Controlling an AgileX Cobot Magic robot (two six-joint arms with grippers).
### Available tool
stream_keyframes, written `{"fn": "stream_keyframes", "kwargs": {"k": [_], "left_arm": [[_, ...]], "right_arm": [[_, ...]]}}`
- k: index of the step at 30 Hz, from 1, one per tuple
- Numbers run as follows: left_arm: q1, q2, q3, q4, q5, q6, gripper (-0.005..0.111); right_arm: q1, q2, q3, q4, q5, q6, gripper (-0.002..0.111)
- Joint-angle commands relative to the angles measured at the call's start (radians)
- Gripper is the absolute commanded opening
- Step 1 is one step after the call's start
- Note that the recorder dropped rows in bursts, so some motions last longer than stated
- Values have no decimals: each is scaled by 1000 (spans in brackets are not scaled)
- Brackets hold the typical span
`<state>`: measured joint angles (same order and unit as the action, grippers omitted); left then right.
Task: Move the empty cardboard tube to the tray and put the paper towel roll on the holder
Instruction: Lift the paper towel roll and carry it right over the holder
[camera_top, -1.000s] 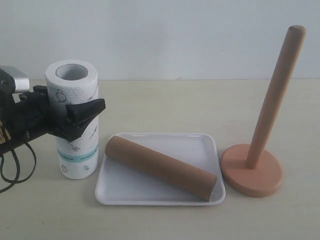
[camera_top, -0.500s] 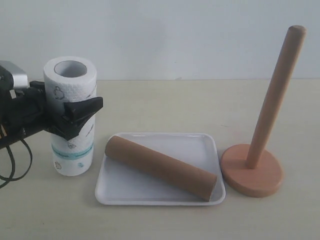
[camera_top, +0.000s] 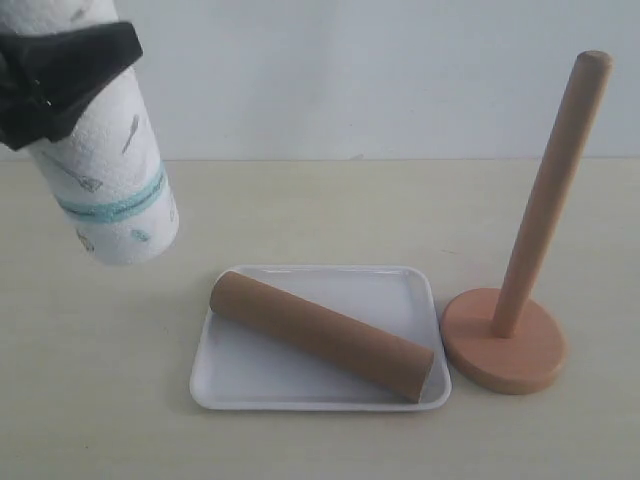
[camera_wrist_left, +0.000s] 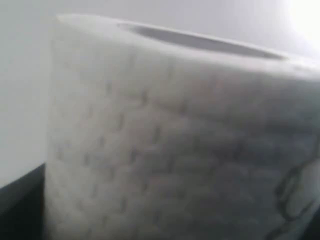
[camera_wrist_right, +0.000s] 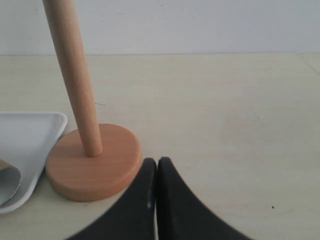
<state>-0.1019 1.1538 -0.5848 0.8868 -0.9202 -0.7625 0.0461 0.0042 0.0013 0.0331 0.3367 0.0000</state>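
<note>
The paper towel roll hangs tilted in the air at the upper left, its teal band showing, with my left gripper shut on its upper part. It fills the left wrist view as a blurred paper towel roll. The empty cardboard tube lies diagonally in the tray. The holder stands to the right of the tray, dowel upright and bare. My right gripper is shut on nothing, held well above the table.
A pale wall runs behind the light wooden table. The tray corner with the tube end shows in the right wrist view next to the holder base.
My left gripper has lifted the paper towel roll off the table, up and tilted, so it now hangs well above its earlier standing spot. Tube, tray and holder have not moved.
</note>
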Motion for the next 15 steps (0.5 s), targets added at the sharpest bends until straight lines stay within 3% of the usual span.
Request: {"fn": "stream_keyframes", "kwargs": {"k": [1,10,13,15], "left_arm": [[-1,-146,-82,244,-24,-259,4],[-7,-234,-277,294,18,-536,4],[-65,-196,-336,308,42,-585,4],[-138,-155,-362,308,45,-587,4]], "right_arm": [[-6,-4,-1,1,-2,0,0],[-6,-4,-1,1,-2,0,0],[-6,-4,-1,1,-2,0,0],[-6,-4,-1,1,-2,0,0]]}}
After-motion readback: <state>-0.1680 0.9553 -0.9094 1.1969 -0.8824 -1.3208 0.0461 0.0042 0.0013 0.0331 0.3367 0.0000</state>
